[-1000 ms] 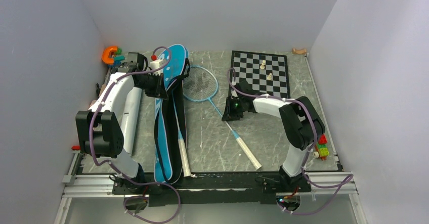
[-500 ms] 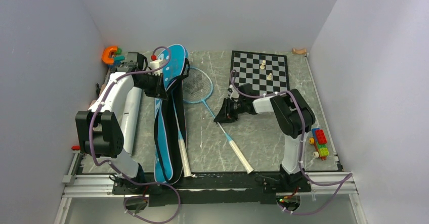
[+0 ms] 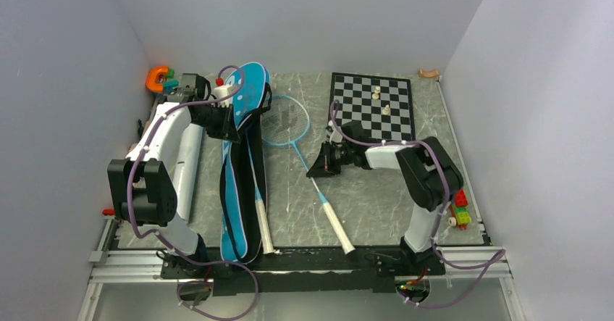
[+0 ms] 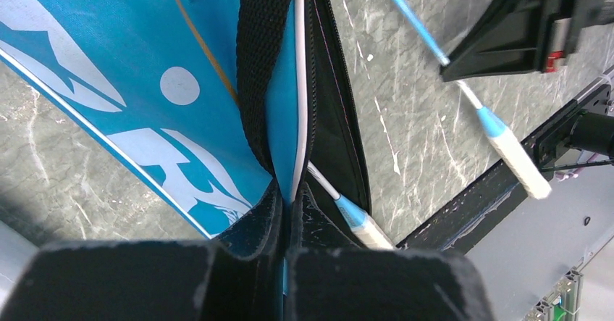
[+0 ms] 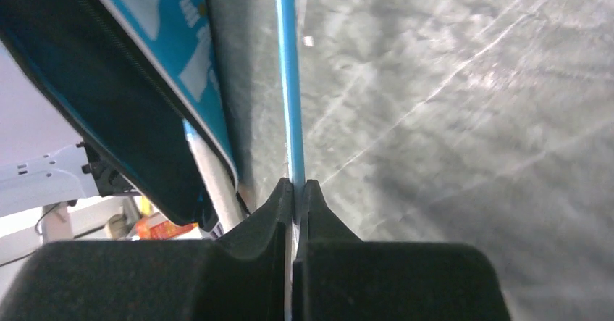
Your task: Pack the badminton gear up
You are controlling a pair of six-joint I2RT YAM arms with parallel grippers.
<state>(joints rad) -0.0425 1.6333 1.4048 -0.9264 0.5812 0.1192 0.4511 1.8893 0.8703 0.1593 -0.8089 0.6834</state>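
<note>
The long blue bag (image 3: 242,169) lies lengthwise left of centre. My left gripper (image 3: 230,122) is shut on its open edge and holds it up; the left wrist view shows the bag edge (image 4: 297,118) pinched between the jaws. One racket lies inside, and its white handle (image 3: 264,228) sticks out at the near end. The second racket lies on the table, head (image 3: 286,118) beside the bag, handle (image 3: 334,227) toward me. My right gripper (image 3: 318,167) is shut on its blue shaft (image 5: 288,82). I cannot make out any shuttlecocks.
A chessboard (image 3: 373,107) with pale pieces lies at the back right. Toy bricks (image 3: 460,209) sit by the right wall. An orange toy (image 3: 157,78) sits at the back left. A white panel (image 3: 190,169) lies along the left side.
My right gripper has closed on the second racket's shaft. The racket's handle has swung left, toward the bag. The left arm and the bag have not moved.
</note>
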